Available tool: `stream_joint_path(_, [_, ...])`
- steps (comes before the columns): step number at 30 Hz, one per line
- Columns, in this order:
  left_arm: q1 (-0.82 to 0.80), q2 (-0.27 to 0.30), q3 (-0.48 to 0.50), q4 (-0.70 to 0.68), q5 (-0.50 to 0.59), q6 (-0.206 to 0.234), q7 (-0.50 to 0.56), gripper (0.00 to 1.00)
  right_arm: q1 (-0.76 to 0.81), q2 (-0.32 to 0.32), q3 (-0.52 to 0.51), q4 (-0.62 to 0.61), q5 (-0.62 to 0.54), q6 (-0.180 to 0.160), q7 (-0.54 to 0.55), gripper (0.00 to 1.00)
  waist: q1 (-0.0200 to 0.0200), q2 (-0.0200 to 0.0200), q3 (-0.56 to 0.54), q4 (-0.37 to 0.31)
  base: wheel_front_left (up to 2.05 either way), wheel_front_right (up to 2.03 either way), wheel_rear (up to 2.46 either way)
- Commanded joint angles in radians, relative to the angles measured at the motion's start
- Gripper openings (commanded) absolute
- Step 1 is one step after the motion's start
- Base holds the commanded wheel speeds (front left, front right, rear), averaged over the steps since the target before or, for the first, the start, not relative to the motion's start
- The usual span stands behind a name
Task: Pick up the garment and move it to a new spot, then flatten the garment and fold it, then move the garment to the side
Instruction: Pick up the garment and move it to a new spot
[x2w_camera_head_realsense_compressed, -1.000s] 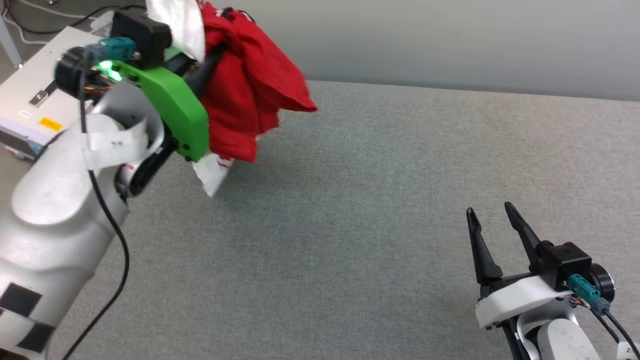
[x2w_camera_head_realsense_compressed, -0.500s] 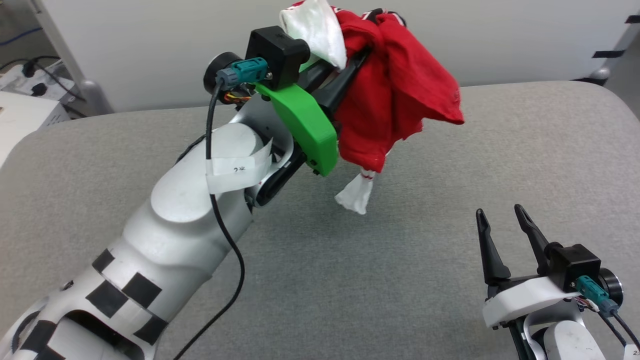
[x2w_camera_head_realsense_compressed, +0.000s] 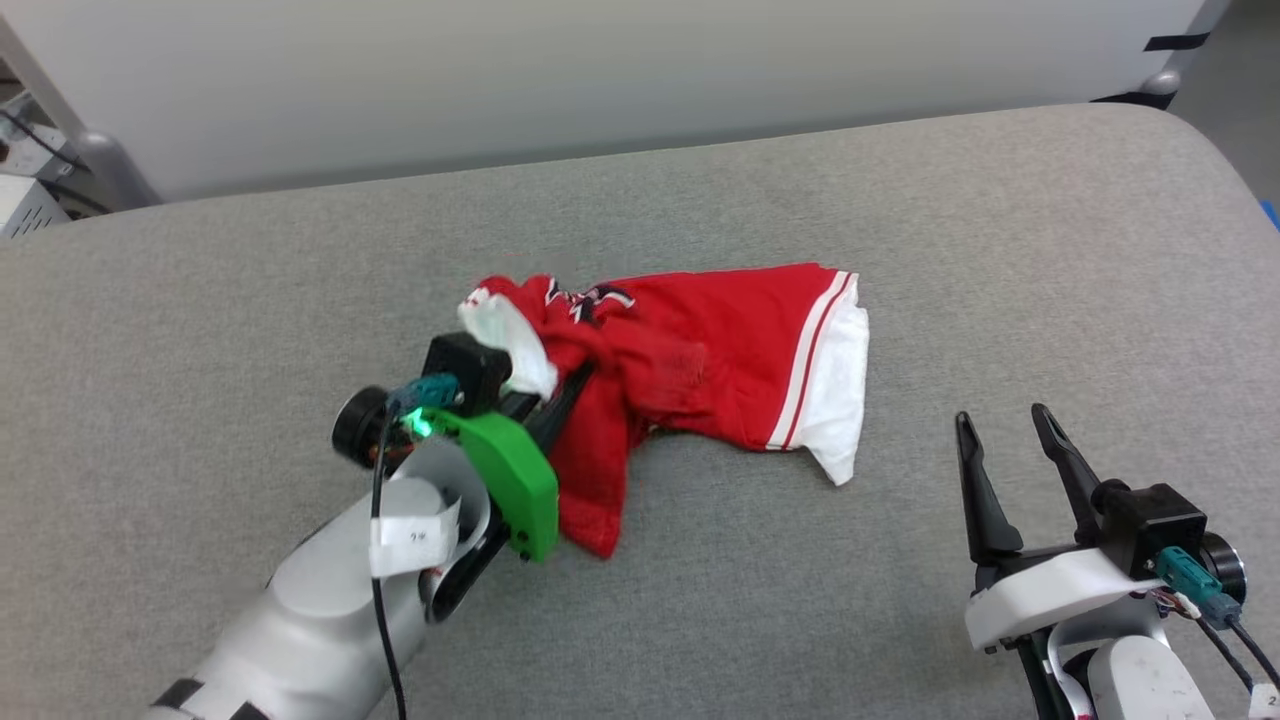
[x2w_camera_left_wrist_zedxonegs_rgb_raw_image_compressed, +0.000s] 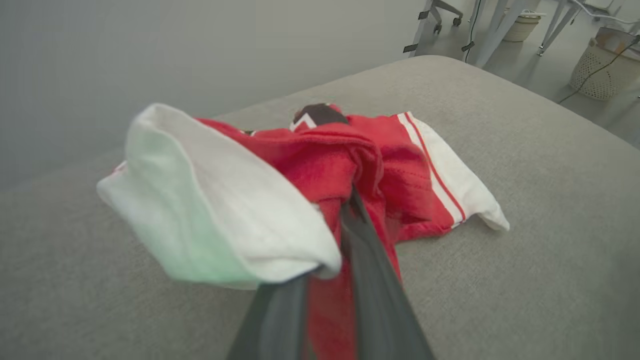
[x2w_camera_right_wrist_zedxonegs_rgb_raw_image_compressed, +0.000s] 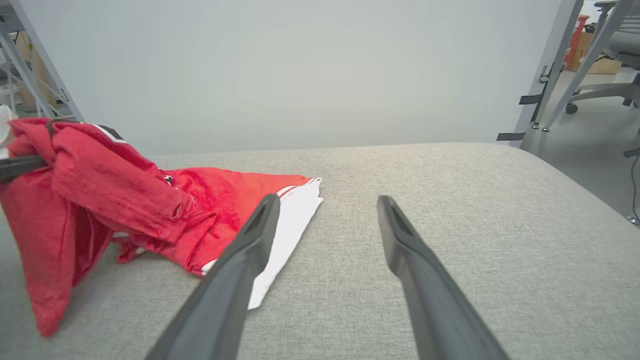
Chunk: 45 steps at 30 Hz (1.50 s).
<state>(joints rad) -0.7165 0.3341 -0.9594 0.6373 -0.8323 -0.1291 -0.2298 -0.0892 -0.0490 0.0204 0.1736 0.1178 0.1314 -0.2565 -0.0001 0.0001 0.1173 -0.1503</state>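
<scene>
A grey fabric-covered table (x2w_camera_head_realsense_compressed: 950, 210) stretches before a pale wall (x2w_camera_head_realsense_compressed: 500, 80), with a wire wastebasket (x2w_camera_left_wrist_zedxonegs_rgb_raw_image_compressed: 602, 70) and an office chair (x2w_camera_right_wrist_zedxonegs_rgb_raw_image_compressed: 612, 55) on the floor beyond its rounded far corner. Near the middle of the table lies the garment (x2w_camera_head_realsense_compressed: 720, 340), a red jersey-style T-shirt, crumpled, most of it resting on the cloth. One white sleeve (x2w_camera_head_realsense_compressed: 845, 395), edged with red-and-white striped trim (x2w_camera_head_realsense_compressed: 812, 350), lies spread flat at the shirt's right end, and a patch of black, white-outlined lettering (x2w_camera_head_realsense_compressed: 590, 298) shows near the collar. The left gripper (x2w_camera_head_realsense_compressed: 575, 385), carried on a green wrist mount (x2w_camera_head_realsense_compressed: 510, 480), has its two dark fingers pinched nearly together on a bunched fold of red fabric at the shirt's left end and holds that fold raised off the table. The other white sleeve (x2w_camera_left_wrist_zedxonegs_rgb_raw_image_compressed: 215, 200) droops over the fingers, and a red flap hangs from them down to the surface. The right gripper (x2w_camera_head_realsense_compressed: 1001, 414) hovers low over bare table at the lower right, well apart from the shirt, its fingers spread wide with nothing between them.
</scene>
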Motion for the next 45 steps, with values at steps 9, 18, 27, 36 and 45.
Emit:
stream_joint_path(9, [0.082,0.052,-0.158,0.036,-0.059,-0.001,0.005,0.0,-0.037,-0.001,0.009,0.014,-0.008,-0.001,-0.005,1.0,0.0001,-0.0001,0.029,0.121,0.0,0.0,0.0])
stream_joint_path(18, [0.048,0.071,-0.194,0.116,-0.042,0.002,-0.016,1.0,-0.011,-0.001,-0.013,0.028,-0.014,-0.001,-0.005,1.0,0.0001,-0.0001,-0.045,0.2,0.0,0.0,0.0])
stream_joint_path(27, [0.109,0.118,0.124,-0.094,0.046,0.125,-0.032,1.0,0.05,-0.001,-0.047,0.02,-0.024,-0.001,-0.005,1.0,0.0001,-0.0001,-0.135,0.243,0.0,0.0,0.0])
stream_joint_path(36, [0.46,0.08,0.412,-0.425,0.245,0.199,-0.032,1.0,0.11,-0.001,-0.077,-0.034,-0.03,-0.001,-0.005,1.0,0.0001,-0.0001,-0.157,0.26,0.0,0.0,0.0])
stream_joint_path(45, [0.661,-0.027,0.518,-0.534,0.457,0.189,-0.032,1.0,0.137,-0.001,-0.07,-0.045,-0.032,-0.001,-0.005,1.0,0.0001,-0.0001,-0.159,0.267,0.0,0.0,0.0])
